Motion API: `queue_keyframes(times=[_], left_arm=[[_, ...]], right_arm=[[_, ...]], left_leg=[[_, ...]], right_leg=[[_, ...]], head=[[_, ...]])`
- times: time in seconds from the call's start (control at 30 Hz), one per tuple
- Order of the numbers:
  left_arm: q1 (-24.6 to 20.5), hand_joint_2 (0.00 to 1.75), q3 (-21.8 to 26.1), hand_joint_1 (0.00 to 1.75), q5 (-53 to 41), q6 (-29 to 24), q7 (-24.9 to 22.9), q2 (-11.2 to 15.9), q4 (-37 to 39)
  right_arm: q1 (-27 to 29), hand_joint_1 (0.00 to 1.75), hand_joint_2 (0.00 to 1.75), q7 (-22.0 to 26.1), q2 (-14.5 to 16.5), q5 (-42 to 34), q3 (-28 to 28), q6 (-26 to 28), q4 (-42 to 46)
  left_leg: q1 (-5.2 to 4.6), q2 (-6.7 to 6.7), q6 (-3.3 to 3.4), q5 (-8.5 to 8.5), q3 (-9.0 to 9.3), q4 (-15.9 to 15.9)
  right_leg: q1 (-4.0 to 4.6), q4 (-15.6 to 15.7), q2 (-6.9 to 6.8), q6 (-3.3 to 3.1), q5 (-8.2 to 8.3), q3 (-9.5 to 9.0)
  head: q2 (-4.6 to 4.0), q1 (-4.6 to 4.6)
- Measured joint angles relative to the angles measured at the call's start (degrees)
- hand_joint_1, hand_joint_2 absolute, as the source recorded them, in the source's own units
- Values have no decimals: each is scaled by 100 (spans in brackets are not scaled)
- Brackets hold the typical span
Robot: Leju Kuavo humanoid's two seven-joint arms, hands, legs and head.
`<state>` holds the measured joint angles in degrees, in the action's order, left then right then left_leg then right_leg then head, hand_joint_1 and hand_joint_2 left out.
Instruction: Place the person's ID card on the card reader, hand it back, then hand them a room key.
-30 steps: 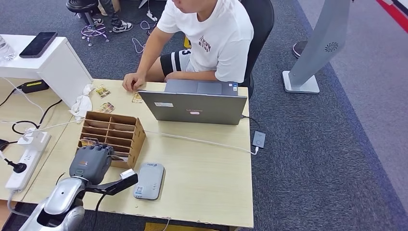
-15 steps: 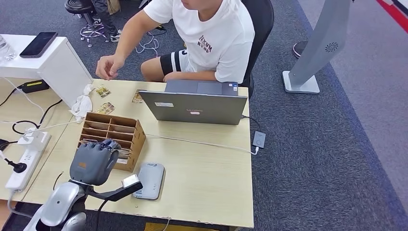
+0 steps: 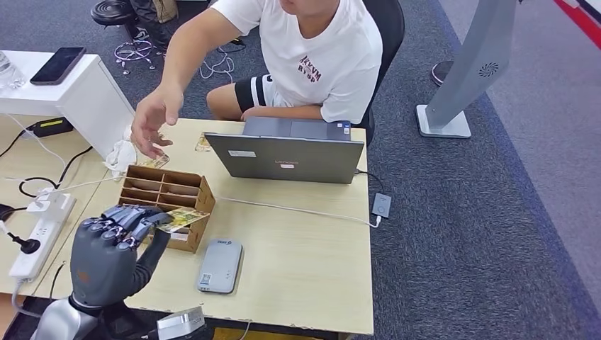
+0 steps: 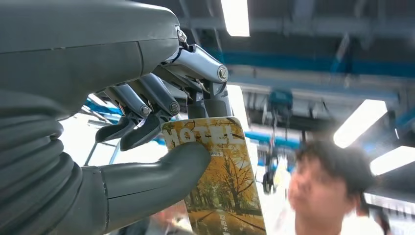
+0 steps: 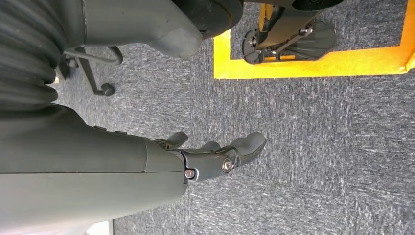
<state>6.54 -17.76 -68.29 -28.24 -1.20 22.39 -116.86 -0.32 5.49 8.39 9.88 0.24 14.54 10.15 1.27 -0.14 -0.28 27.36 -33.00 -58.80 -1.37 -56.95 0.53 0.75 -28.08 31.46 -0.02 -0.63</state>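
While the grey left hand point(image 3: 106, 249) is raised above the desk, a yellow autumn-print hotel key card point(image 3: 181, 218) is pinched between thumb and fingers point(image 4: 147, 132), its long axis projecting beyond the fingertips to the right. The right hand point(image 5: 195, 161) is hung over carpet, fingers loosely apart, holding nothing.

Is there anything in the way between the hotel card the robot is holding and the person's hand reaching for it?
Nothing visible blocks it. The left hand holds the room key above the wooden organizer, and the person's hand hovers open beyond it.
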Motion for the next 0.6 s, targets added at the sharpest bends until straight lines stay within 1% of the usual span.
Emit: queue_keyframes(times=[0.07, 0.13, 0.2, 0.27, 0.33, 0.4, 0.47, 0.6], left_arm=[[-414, 175, 10, 175, 168, -9, -166, -13, 39], [-978, 175, 71, 175, 223, 120, -319, -41, 244], [-1561, 175, 222, 175, 141, 217, -395, -75, 681], [-2111, 175, 421, 175, 36, 243, -406, -101, 1294], [-2552, 175, 594, 175, -37, 240, -379, -113, 1887], [-2862, 175, 723, 175, -92, 231, -361, -124, 2384], [-3048, 175, 806, 175, -139, 224, -360, -132, 2760], [-3153, 175, 931, 175, -121, 148, -373, -138, 3261]], right_arm=[[-17, 0, 175, -25, 0, 120, -2, -23, 1], [-47, 0, 175, -44, 0, 254, 11, -65, 3], [-88, 0, 175, -51, 0, 368, 55, -132, 7], [-126, 0, 175, -61, -1, 452, 115, -197, 8], [-142, 0, 175, -71, -2, 488, 157, -227, 8], [-144, 0, 175, -76, -3, 492, 184, -238, 8], [-146, 0, 175, -84, -7, 491, 210, -246, 8], [-148, 0, 175, -104, -18, 489, 236, -267, 8]], left_leg=[[0, -15, 4, -6, -2, 0], [0, -27, 6, -16, -4, 0], [2, -27, -1, -27, -5, 0], [5, -23, -11, -37, -6, 0], [8, -16, -16, -41, -5, 0], [9, -10, -18, -42, -4, 0], [9, -8, -18, -42, -4, 0], [9, -3, -18, -42, -6, 0]], right_leg=[[0, 0, -18, 1, 1, -2], [1, 0, -30, -1, 9, -8], [3, -2, -26, -6, 24, -9], [5, -3, -14, -11, 37, -6], [7, -4, -2, -12, 43, -4], [8, -4, 5, -11, 46, -3], [8, -4, 8, -11, 46, -2], [8, -4, 12, -11, 46, 2]], head=[[0, -1], [1, -1], [1, 1], [0, 1], [0, 1], [1, 1], [1, 1], [0, 2]])
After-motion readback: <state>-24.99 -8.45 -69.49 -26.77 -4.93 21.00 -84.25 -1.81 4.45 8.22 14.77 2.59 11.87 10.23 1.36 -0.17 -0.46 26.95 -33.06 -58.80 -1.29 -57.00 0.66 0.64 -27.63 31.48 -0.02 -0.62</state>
